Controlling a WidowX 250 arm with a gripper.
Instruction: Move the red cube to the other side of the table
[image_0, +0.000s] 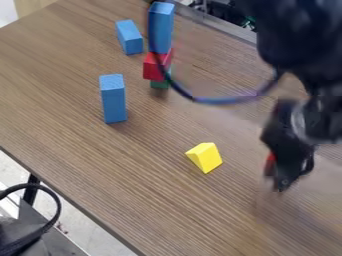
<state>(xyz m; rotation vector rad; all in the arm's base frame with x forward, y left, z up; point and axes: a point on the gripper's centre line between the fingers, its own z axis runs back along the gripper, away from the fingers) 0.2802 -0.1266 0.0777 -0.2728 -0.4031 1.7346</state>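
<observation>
A black gripper (276, 181) hangs over the right part of a brown wood-grain table (67, 125), its outline smeared and dark enough that it is not possible to tell whether it is wide, narrow or closed on something. Against its left side is a small red patch (270, 162), mostly hidden by the gripper; it may be the red cube, but its shape and whether it is held cannot be made out. Above the gripper, the black arm (284, 40) runs out of the view at the top right. Left of the gripper and near it, a yellow block (207, 159) with a slanted side rests on the table. Farther off, up and to the left, is a stack: a tall blue block (161, 27) over a red block (153, 68), over a green block (159, 84) that is largely covered. A blue-purple cable (220, 100) loops from the arm across the stack, hiding part of it. Well left of the gripper stands an upright blue block (113, 102); beyond it, farther up, is another blue block (129, 37). At the lower left, a black cord (55, 212) is cut off by the view's edge.
</observation>
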